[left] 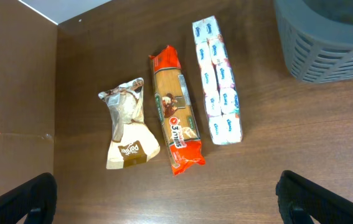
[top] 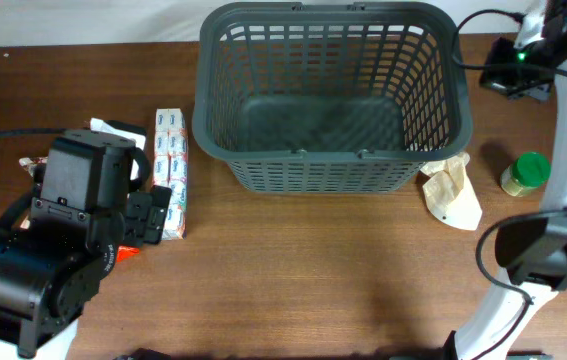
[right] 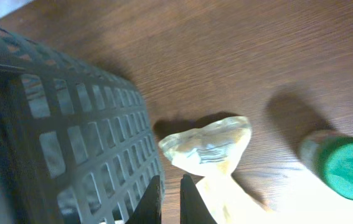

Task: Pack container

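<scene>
The dark grey basket [top: 303, 170] stands at the back middle of the table and its floor is bare. It also shows in the left wrist view [left: 332, 43] and the right wrist view [right: 51, 118]. My left gripper [left: 170, 205] is wide open and empty, hovering above the table just short of a red spaghetti pack [left: 175, 118], a brown-and-white bag [left: 129, 134] and a tissue pack [left: 216, 81]. My right gripper [right: 171, 199] is shut on nothing, beside the basket's right wall, near a crumpled pale bag [right: 207, 149].
The tissue pack [top: 170, 170] lies left of the basket, with the left arm over the other packs. The pale bag [top: 453, 190] and a green-lidded jar [top: 526, 172] sit right of the basket. The jar also shows in the right wrist view [right: 344, 168].
</scene>
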Available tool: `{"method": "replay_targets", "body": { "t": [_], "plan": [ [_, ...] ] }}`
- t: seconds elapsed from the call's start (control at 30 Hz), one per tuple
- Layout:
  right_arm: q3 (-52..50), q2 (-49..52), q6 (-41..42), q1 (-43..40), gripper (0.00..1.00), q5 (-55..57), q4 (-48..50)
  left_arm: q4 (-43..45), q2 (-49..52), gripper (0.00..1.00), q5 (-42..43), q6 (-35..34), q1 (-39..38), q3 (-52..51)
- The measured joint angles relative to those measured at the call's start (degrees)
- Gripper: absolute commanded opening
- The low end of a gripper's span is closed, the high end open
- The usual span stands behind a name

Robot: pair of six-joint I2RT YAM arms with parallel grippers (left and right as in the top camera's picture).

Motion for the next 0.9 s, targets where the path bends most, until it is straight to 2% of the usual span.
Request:
{"method": "replay_targets", "body": {
  "t": [0.57, 0.8, 0.9],
  "plan": [
    [0.00, 0.76, -0.28, 7.61, 0.04, -2.47, 4.11, -4.66, 0.00, 0.99, 0.00, -2.14, 0.00, -0.02],
    [0.00, 0.68, -0.24, 7.41, 0.04, -1.95, 2.49, -4.85, 0.00, 0.99, 0.02, -6.14, 0.04, 0.00],
    [0.07, -0.85, -0.17, 4.59, 0.04, -1.95, -0.09, -4.66, 0.00, 0.99, 0.02, -7.28, 1.25, 0.00]
  ]
}}
